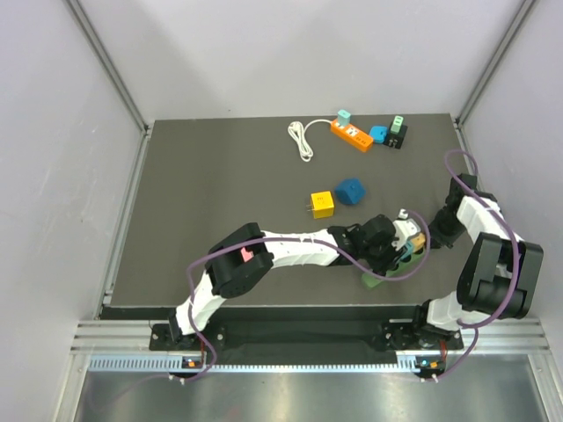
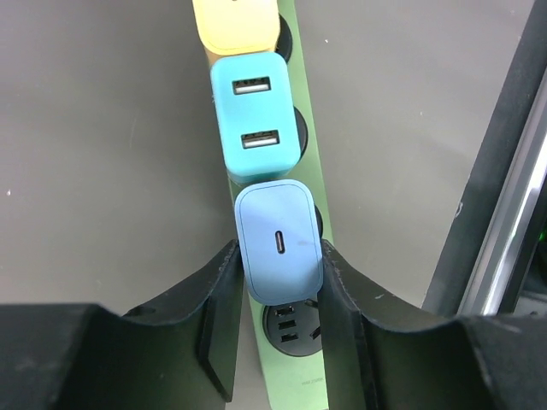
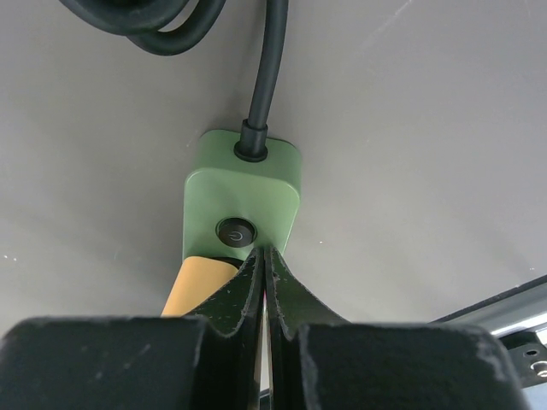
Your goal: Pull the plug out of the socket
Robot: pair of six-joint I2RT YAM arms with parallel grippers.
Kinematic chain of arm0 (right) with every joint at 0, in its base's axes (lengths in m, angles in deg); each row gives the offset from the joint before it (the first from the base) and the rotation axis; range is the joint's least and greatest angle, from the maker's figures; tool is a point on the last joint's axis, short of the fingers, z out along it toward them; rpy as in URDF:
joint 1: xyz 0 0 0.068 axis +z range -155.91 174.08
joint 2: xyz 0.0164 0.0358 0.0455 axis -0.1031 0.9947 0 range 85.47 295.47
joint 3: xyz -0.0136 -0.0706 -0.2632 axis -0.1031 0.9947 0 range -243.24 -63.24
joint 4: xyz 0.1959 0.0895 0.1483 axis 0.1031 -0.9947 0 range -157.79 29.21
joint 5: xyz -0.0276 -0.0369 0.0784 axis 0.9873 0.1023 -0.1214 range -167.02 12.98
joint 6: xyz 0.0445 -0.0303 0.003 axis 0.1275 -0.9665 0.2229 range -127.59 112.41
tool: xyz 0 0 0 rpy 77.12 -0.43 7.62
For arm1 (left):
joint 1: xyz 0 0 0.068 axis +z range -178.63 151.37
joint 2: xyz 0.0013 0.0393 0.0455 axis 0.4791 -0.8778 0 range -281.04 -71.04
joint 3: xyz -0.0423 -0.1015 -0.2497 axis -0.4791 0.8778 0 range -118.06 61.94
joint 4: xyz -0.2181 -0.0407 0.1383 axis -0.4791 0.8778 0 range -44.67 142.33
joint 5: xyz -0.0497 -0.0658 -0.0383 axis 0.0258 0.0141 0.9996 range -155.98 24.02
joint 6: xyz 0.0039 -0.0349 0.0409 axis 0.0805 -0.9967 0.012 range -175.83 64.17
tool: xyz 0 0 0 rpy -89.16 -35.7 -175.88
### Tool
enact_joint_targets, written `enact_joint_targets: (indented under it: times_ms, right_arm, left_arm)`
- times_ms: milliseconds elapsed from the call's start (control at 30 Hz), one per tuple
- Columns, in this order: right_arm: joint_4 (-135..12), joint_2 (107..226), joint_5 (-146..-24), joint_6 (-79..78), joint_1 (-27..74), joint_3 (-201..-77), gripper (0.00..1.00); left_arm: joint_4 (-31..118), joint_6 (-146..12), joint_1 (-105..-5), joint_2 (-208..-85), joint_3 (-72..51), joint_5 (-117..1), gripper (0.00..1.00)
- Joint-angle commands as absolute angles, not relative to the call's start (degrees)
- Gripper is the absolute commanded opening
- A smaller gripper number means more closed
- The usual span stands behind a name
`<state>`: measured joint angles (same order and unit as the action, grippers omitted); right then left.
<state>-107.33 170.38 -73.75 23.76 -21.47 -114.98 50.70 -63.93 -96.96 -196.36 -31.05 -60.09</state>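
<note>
A green power strip [image 2: 295, 380] lies at the near right of the table. It holds a yellow plug [image 2: 237, 24], a cyan two-port plug [image 2: 254, 115] and a light-blue plug [image 2: 275, 222]. My left gripper [image 2: 280, 256] is shut on the light-blue plug, one finger on each side; an empty socket [image 2: 291, 323] shows just below it. My right gripper [image 3: 263, 252] is shut, with its tips resting on the strip's cable end [image 3: 244, 184] beside the power button [image 3: 235, 232]. In the top view both grippers meet over the strip [image 1: 371, 280].
An orange power strip [image 1: 352, 134] with several plugs and a coiled white cord [image 1: 302, 141] lies at the back. A yellow adapter [image 1: 322, 205] and a blue adapter [image 1: 350, 191] lie loose mid-table. The green strip's black cable [image 3: 267, 68] runs off behind it.
</note>
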Motion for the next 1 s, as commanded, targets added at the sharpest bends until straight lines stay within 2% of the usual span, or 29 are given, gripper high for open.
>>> enact_joint_targets:
  times_ms: [0,167,300,400,500,600,667,767,867,900,967]
  right_arm:
    - [-101.92,175.56,-70.17,25.37,-21.56,-109.91,0.0]
    - [-101.57,176.96,-68.67,25.45,-21.56,-108.94,0.0]
    - [-101.48,177.76,-68.41,25.72,-21.47,-108.76,0.0]
    - [-101.57,177.85,-68.67,25.46,-21.47,-109.2,0.0]
    - [-101.48,177.5,-68.67,25.02,-21.47,-109.38,0.0]
    - [-101.48,177.67,-68.41,25.19,-21.47,-109.73,0.0]
    - [-101.31,178.72,-68.67,25.28,-21.47,-109.99,0.0]
    - [-101.39,179.69,-68.67,25.28,-21.47,-110.08,0.0]
    - [-101.31,179.34,-68.76,25.28,-21.47,-110.08,0.0]
    - [-101.31,179.17,-68.76,25.28,-21.47,-110.08,0.0]
    - [-101.39,179.16,-68.85,25.19,-21.47,-110.26,0.0]
  left_arm:
    - [43.86,-68.12,-96.66,-193.32,-29.57,-64.13,0.0]
    - [24.82,-77.36,-95.43,-187.33,-18.51,-59.48,0.0]
    - [16.69,-78.68,-95.34,-186.88,-14.97,-55.35,0.0]
    - [19.82,-76.32,-95.86,-186.71,-15.49,-57.35,0.0]
    - [28.25,-63.19,-99.28,-186.27,-17.69,-70.5,0.0]
    - [29.25,-59.96,-101.84,-185.48,-17.26,-75.9,0.0]
    - [26.54,-63.2,-100.97,-183.64,-14.98,-74.17,0.0]
    - [18.64,-76.88,-96.14,-181.71,-11.29,-59.44,0.0]
    - [22.55,-73.08,-97.79,-180.65,-13.37,-63.06,0.0]
    - [25.35,-66.62,-100.23,-180.73,-14.78,-69.69,0.0]
    - [30.64,-60.35,-102.53,-181.96,-18.21,-74.83,0.0]
